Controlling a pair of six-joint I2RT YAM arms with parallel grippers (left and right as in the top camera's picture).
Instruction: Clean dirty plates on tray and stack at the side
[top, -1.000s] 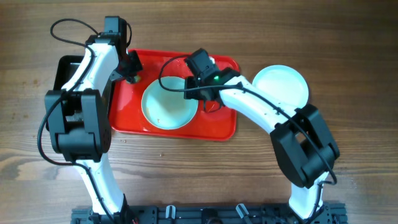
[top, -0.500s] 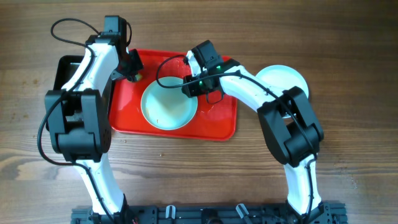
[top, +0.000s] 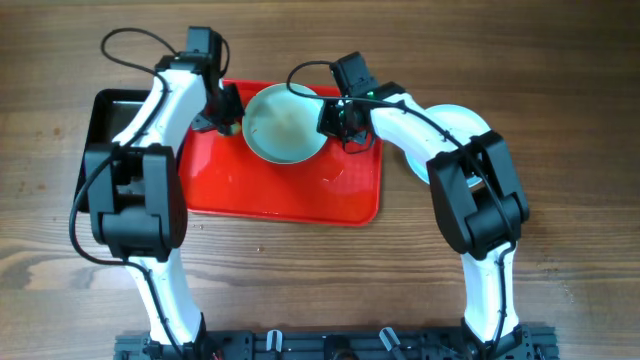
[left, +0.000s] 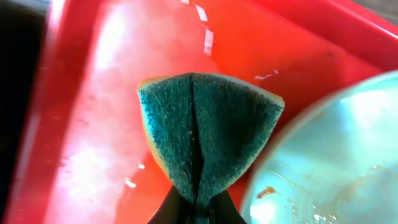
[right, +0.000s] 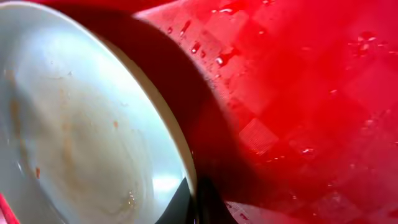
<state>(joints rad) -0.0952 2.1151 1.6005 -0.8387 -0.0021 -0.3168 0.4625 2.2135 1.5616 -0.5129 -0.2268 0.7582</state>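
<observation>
The right gripper (right: 194, 208) is clamped on the right rim of a round, shallow, pale mint-white plate (top: 283, 122) streaked with faint orange sauce, at the far edge of the large bright red rectangular plastic tray (top: 280, 195). The left gripper (left: 196, 210) pinches a folded teal-green sponge (left: 208, 134) just beside that plate's left rim. A 2nd matching plate (top: 462, 116) lies on the wooden tabletop beside the tray's right edge.

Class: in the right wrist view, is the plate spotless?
No, the plate shows brownish smears and small orange specks across its surface.
</observation>
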